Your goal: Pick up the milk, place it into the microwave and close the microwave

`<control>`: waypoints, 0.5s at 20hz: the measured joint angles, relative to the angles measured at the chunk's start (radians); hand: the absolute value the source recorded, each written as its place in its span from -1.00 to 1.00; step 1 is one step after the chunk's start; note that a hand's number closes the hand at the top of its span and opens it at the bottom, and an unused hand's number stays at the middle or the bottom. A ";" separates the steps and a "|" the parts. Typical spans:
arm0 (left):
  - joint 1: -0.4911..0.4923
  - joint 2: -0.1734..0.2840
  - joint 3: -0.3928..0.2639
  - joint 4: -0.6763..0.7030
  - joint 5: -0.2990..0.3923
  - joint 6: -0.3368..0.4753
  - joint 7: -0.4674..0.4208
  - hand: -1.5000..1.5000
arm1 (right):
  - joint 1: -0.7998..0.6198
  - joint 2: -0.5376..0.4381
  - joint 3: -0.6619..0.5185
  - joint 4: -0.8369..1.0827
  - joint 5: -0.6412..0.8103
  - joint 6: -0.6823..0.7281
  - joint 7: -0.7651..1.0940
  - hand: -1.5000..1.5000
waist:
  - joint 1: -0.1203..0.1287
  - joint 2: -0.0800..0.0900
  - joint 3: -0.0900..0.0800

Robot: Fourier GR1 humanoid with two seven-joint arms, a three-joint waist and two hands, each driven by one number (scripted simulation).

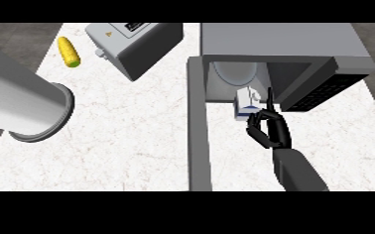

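Milk sits at the microwave mouth, beside the right hand; left there, it could tip out or block the open door.

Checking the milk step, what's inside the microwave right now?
The microwave is open, with the milk at its mouth, beside a round plate. The right hand is at the carton, hiding its lower edge. The deeper interior can't be seen.

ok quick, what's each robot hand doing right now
Right robot hand: fingers curled beside the milk at the microwave opening; whether it grips the carton cannot be told.
Left robot hand: not in view.
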 measured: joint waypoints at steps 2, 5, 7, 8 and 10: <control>-0.013 -0.011 -0.009 -0.004 -0.013 -0.001 0.010 -1.00 | -0.023 -0.008 0.006 -0.009 0.007 -0.007 0.012 1.00 | -0.001 -0.001 -0.001; -0.010 -0.023 -0.003 -0.005 -0.015 -0.011 0.018 -1.00 | -0.075 -0.022 0.005 -0.021 0.008 -0.026 0.042 1.00 | 0.001 -0.001 -0.001; -0.011 -0.017 0.002 -0.011 -0.009 -0.003 0.033 -1.00 | -0.120 -0.038 0.002 -0.019 0.006 -0.029 0.073 1.00 | 0.003 -0.001 -0.001; -0.003 -0.022 0.010 -0.011 -0.006 -0.014 0.031 -1.00 | -0.142 -0.039 0.000 -0.015 0.006 -0.036 0.085 1.00 | 0.006 0.000 -0.001; -0.017 -0.030 0.008 0.000 -0.009 -0.022 0.033 -1.00 | -0.182 -0.056 -0.004 0.000 0.007 -0.040 0.109 1.00 | 0.009 0.001 -0.001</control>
